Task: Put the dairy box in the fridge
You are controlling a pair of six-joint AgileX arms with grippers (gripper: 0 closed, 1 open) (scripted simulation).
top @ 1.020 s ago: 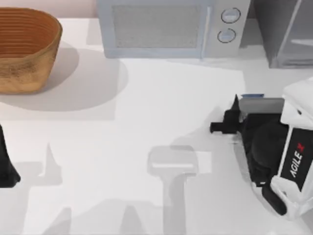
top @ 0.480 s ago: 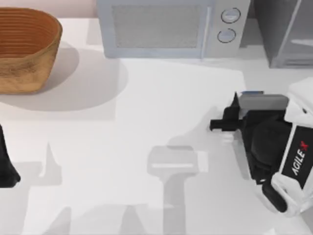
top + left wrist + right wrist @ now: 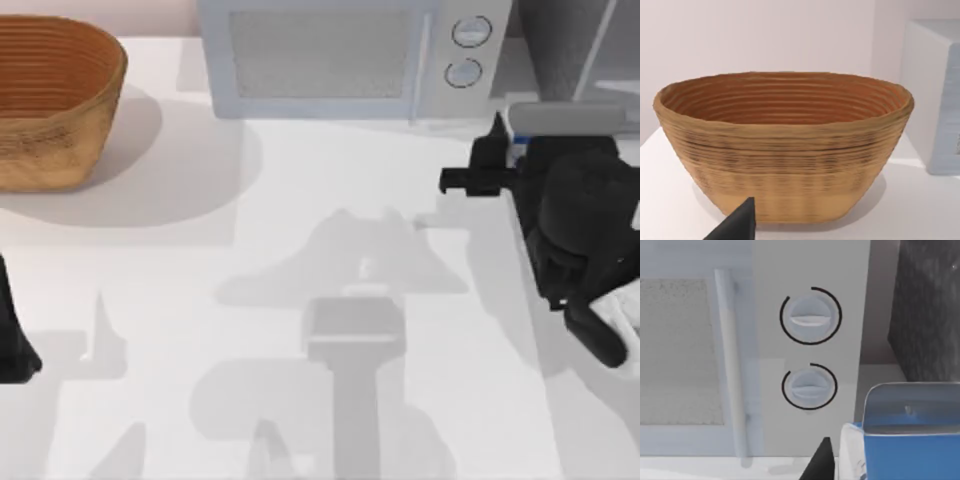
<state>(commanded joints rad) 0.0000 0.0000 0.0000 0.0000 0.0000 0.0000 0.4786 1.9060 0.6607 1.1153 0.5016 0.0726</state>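
The dairy box (image 3: 562, 118) hangs above the table at the far right, just in front of the fridge (image 3: 585, 50), and my right gripper (image 3: 520, 140) is shut on it. From the right wrist, the dairy box (image 3: 910, 452) shows as a blue carton with a grey folded top, close to the camera. One black fingertip (image 3: 822, 460) lies against its side. The fridge (image 3: 930, 310) is a dark grey wall beyond it, and its door panel cannot be made out from here. My left gripper (image 3: 12, 345) is parked at the table's left edge.
A light grey microwave (image 3: 340, 55) with two round knobs (image 3: 811, 315) stands at the back, right beside the fridge. A woven basket (image 3: 50, 100) sits at the back left and faces the left wrist camera (image 3: 782, 145).
My right arm has lifted the dairy box and carried it away from the table's front, toward the back right, to just before the fridge. Its shadow on the table has spread. The left arm stayed still.
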